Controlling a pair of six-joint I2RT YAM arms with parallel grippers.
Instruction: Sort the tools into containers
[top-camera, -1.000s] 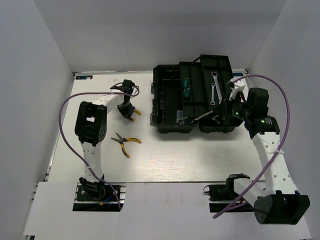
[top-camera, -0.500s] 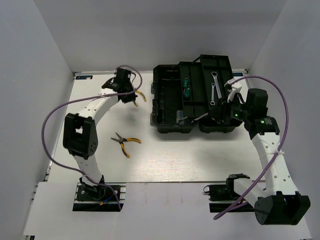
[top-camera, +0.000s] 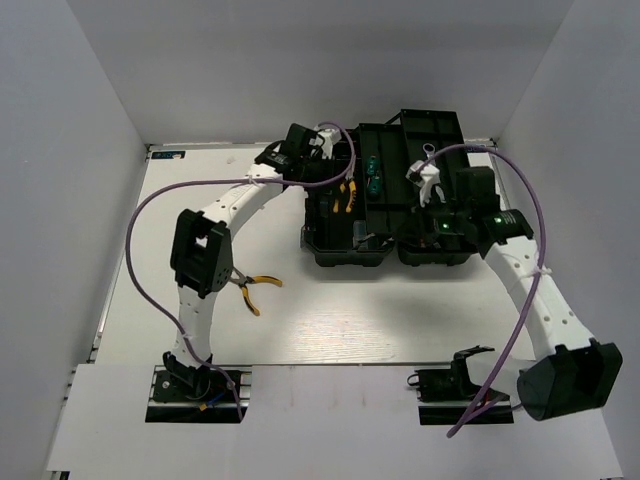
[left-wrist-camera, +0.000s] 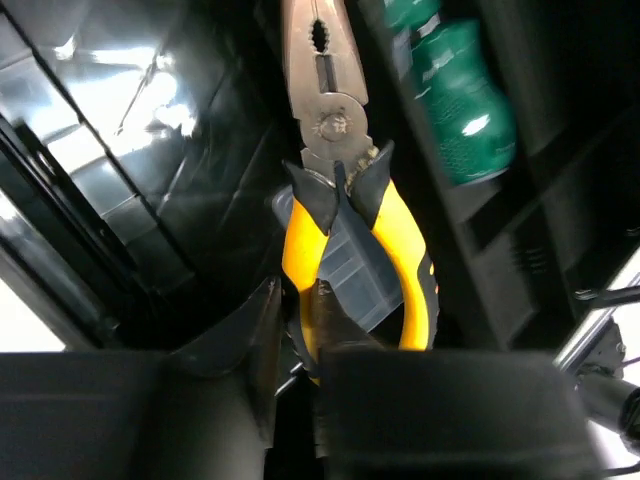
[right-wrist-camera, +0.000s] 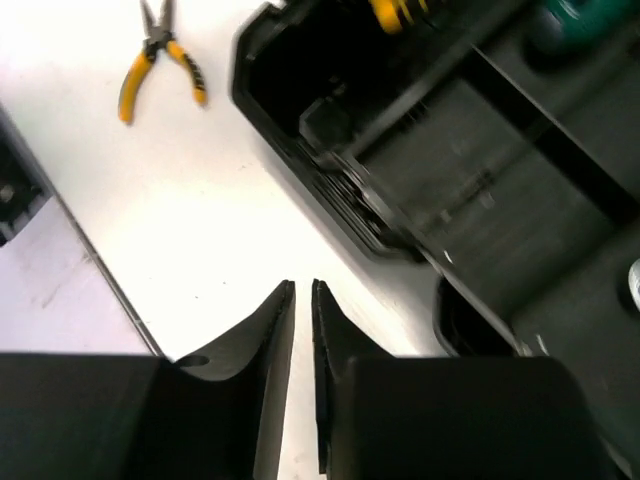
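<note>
Two fingers of your left gripper are clamped on the yellow handles of one pliers. The pliers' long side runs straight out from the fingers. The metal nose points away from them, down into the black toolbox. Just to the right of that nose, a green screwdriver lies in the tray part next door.

Your right gripper has its fingers almost together, with nothing between them. It hangs over the white table, just beside the toolbox's near wall. Well away from it, the other pliers lie flat on the table.

One second ago your left gripper was out over the table, well apart from the box, already holding its pliers. Now it has swung across and is above the box. Your right gripper has slid a little toward the left one. The other pliers have not moved.
</note>
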